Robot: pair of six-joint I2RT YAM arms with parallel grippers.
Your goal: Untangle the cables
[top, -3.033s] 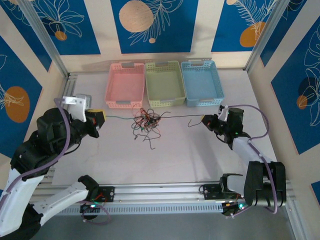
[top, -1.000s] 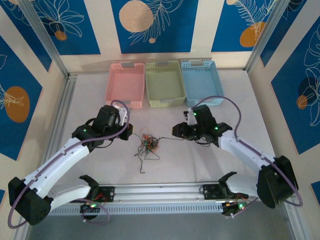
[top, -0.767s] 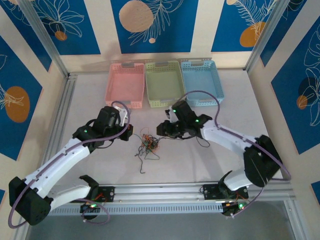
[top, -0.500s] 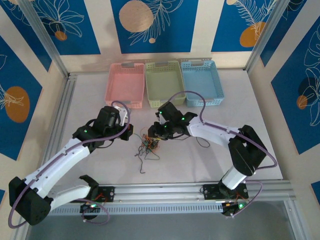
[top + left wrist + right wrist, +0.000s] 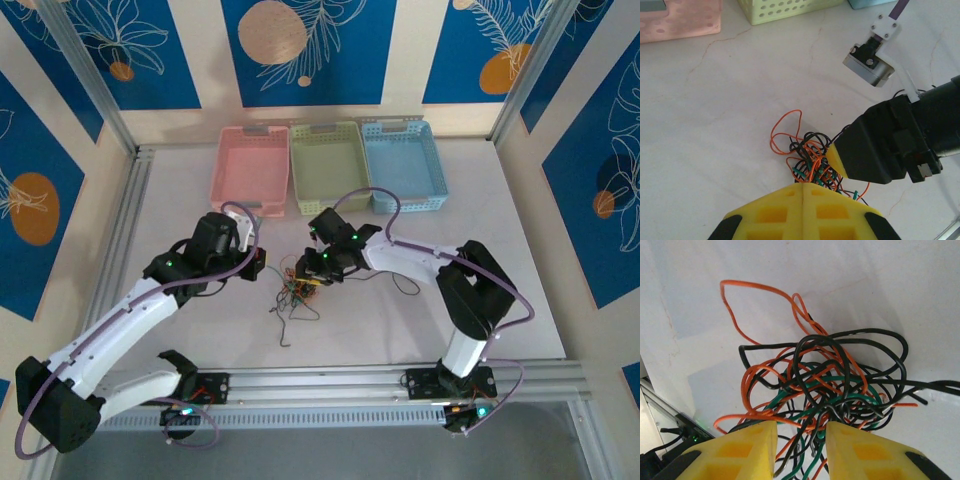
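Observation:
The cables (image 5: 298, 288) lie in one tangled knot of black, orange-red and green wires on the white table; the same knot shows in the left wrist view (image 5: 810, 160) and the right wrist view (image 5: 830, 380). My left gripper (image 5: 262, 266) sits just left of the knot, its yellow pads pressed shut (image 5: 803, 186). Wires run up to its tip, and I cannot tell whether one is pinched. My right gripper (image 5: 312, 268) is over the knot, open (image 5: 800, 432), with several strands lying in the gap between its fingers.
Pink (image 5: 250, 211), green (image 5: 330, 208) and blue (image 5: 405, 205) baskets stand in a row at the back. A loose black strand (image 5: 290, 330) trails toward the front rail, and another black strand (image 5: 405, 285) lies in front of the right arm.
The right arm has swung left from beside the knot onto it, its jaws now a little open around the wires. The left arm has come down toward the knot and stayed shut.

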